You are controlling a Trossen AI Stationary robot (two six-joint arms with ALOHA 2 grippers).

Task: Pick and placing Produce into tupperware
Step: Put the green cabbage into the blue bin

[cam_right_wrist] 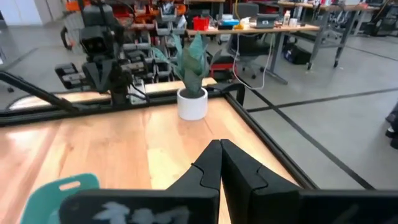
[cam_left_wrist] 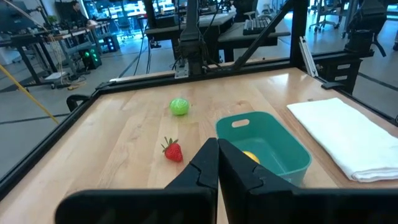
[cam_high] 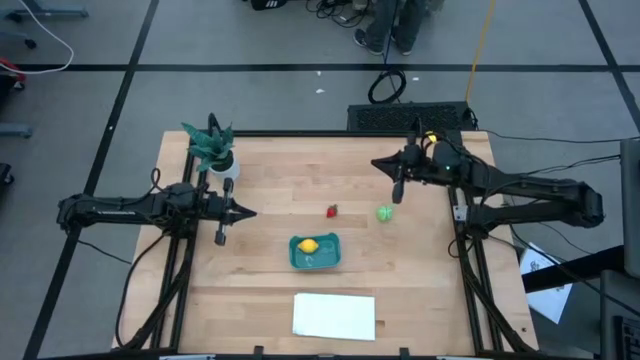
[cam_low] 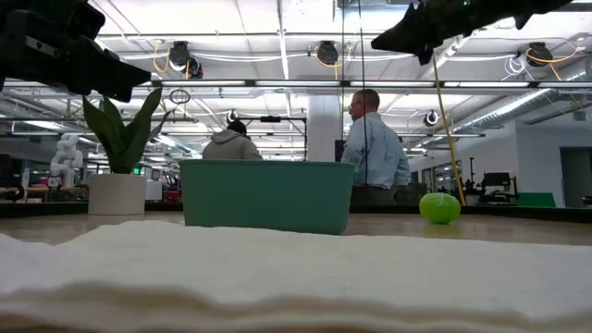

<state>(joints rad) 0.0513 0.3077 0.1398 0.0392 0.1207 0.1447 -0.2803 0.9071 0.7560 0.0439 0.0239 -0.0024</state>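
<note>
The teal tupperware (cam_high: pixel 315 252) stands on the table's near middle with the yellow lemon (cam_high: pixel 308 245) lying inside it. The red strawberry (cam_high: pixel 332 210) and the round green fruit (cam_high: pixel 384 213) lie on the wood beyond it. My left gripper (cam_high: pixel 250 212) waits shut at the table's left, pointing level toward the middle. My right gripper (cam_high: pixel 377 163) is shut and empty, held high at the far right, up and away from the green fruit (cam_left_wrist: pixel 179 106).
A potted plant (cam_high: pixel 212 150) stands at the far left corner. A folded white cloth (cam_high: pixel 334 315) lies at the near edge in front of the tupperware. People stand in the room beyond the table in the low view.
</note>
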